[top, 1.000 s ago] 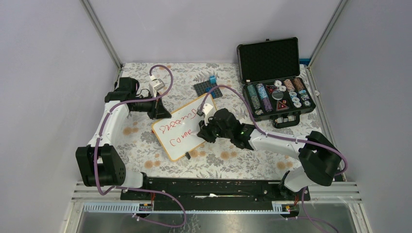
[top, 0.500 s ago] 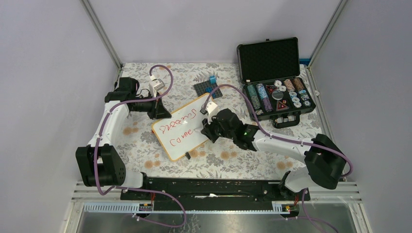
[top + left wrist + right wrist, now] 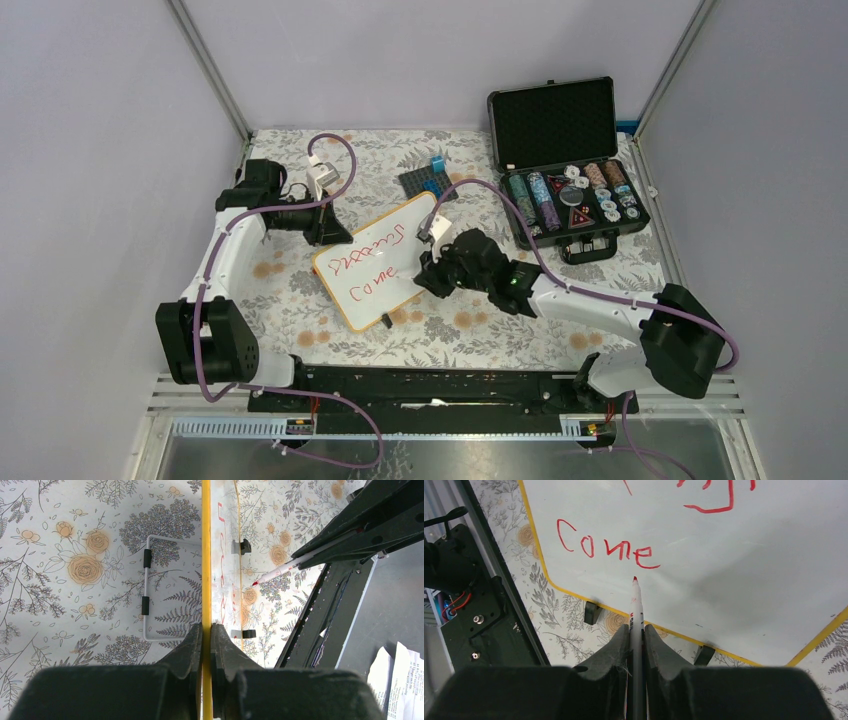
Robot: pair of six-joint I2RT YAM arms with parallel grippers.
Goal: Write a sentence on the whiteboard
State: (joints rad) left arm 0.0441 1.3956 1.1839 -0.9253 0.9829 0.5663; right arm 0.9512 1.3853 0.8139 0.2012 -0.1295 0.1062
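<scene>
The whiteboard (image 3: 395, 235) with its yellow-wood frame stands tilted on the floral table. Red handwriting (image 3: 372, 252) fills a scribbled top line, and "Come" (image 3: 606, 547) is below it. My left gripper (image 3: 328, 232) is shut on the board's top-left frame edge (image 3: 206, 555). My right gripper (image 3: 428, 272) is shut on a red marker (image 3: 637, 610). The marker tip (image 3: 635, 579) sits just below and right of the "e", close to the board surface. The marker also shows in the left wrist view (image 3: 295, 562). Two black clip feet (image 3: 592, 613) hold the board's lower edge.
An open black case (image 3: 568, 165) with poker chips stands at the back right. A dark studded baseplate (image 3: 430, 183) with a blue block (image 3: 438, 164) lies behind the board. A white wire stand (image 3: 147, 592) lies on the table behind the board.
My right arm has shifted a little to the right and towards the near edge, keeping the marker near the end of "Come". The left arm and the board have not moved.
</scene>
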